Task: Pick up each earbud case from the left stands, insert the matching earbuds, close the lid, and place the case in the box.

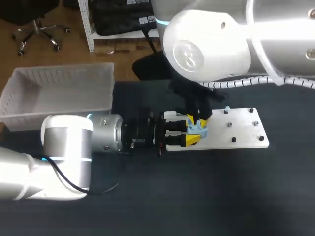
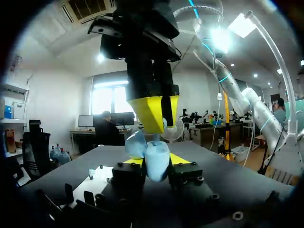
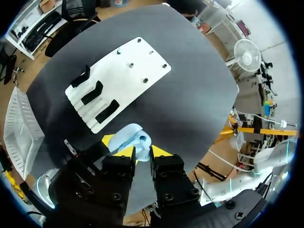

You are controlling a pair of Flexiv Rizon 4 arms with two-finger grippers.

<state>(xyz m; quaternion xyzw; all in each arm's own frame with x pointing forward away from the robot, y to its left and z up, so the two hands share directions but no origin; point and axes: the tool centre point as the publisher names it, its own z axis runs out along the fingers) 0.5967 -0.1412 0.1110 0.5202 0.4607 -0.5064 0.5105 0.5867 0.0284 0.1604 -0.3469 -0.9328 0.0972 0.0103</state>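
On the dark table (image 1: 197, 196), the translucent white plastic box (image 1: 61, 70) stands at the far left. The flat white board (image 1: 241, 130) lies right of the middle, well apart from the box. Three black stands (image 3: 91, 91) sit in a row along the board's left end, the end nearer the box, and small pegs (image 1: 229, 125) are spread over its right part. The left gripper (image 1: 191, 130), coming in from the left, is over the board's left end with the light blue earbud case (image 1: 200, 129) between its fingers. The right gripper (image 2: 160, 118) points down from above, right at the top of the case.
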